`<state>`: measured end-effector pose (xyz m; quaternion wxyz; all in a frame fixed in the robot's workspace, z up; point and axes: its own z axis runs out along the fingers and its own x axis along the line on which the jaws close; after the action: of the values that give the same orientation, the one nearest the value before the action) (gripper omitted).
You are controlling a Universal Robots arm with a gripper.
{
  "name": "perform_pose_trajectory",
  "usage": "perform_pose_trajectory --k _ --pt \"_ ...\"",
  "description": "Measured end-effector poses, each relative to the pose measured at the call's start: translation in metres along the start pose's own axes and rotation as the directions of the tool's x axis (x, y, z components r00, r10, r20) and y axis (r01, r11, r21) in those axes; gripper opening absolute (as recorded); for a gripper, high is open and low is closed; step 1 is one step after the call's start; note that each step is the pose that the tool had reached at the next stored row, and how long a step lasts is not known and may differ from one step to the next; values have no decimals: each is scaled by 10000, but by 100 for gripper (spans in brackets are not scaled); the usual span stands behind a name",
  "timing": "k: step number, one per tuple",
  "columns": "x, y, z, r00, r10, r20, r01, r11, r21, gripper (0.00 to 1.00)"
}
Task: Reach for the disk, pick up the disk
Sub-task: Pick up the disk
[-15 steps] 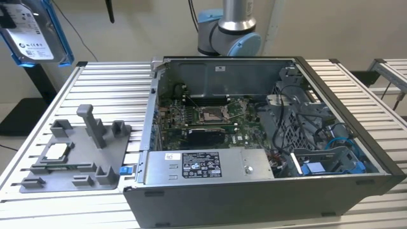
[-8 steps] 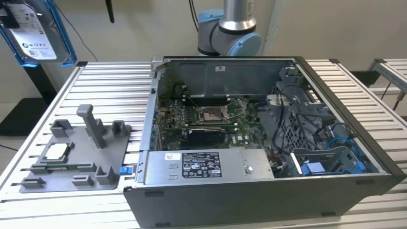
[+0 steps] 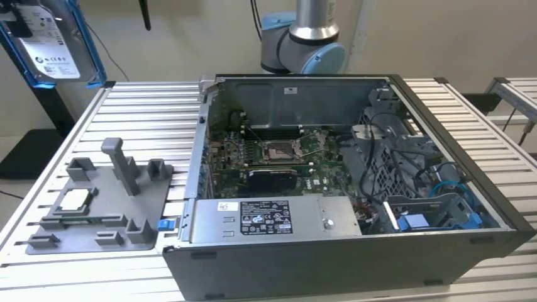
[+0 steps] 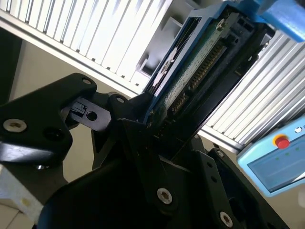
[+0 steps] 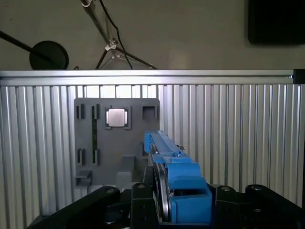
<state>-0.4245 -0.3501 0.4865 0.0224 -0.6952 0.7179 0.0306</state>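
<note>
The disk (image 3: 52, 47) hangs in the air above the slatted table's far corner, on the exterior view's left. It is a silver-grey drive with a white label and a blue frame. In the first wrist view the disk (image 5: 172, 183) stands edge-on, its blue frame between the black fingers (image 5: 138, 205) of my gripper (image 5: 174, 210). The second wrist view shows the disk's (image 4: 200, 71) circuit-board side, its near end clamped in my gripper (image 4: 159, 129). The gripper is shut on it.
An open computer case (image 3: 336, 170) fills the table's middle and the exterior view's right. A grey fixture plate (image 3: 100, 201) with upright posts and a small square silver chip (image 3: 74, 199) lies beside it. The arm's base (image 3: 302, 44) stands behind the case. A pendant (image 4: 281, 162) sits beyond the table edge.
</note>
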Motion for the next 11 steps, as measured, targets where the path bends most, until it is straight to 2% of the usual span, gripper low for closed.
perform_pose_trajectory --k 11 --pt "-8 -230 -3 10000 0 0 0 10000 -1 0"
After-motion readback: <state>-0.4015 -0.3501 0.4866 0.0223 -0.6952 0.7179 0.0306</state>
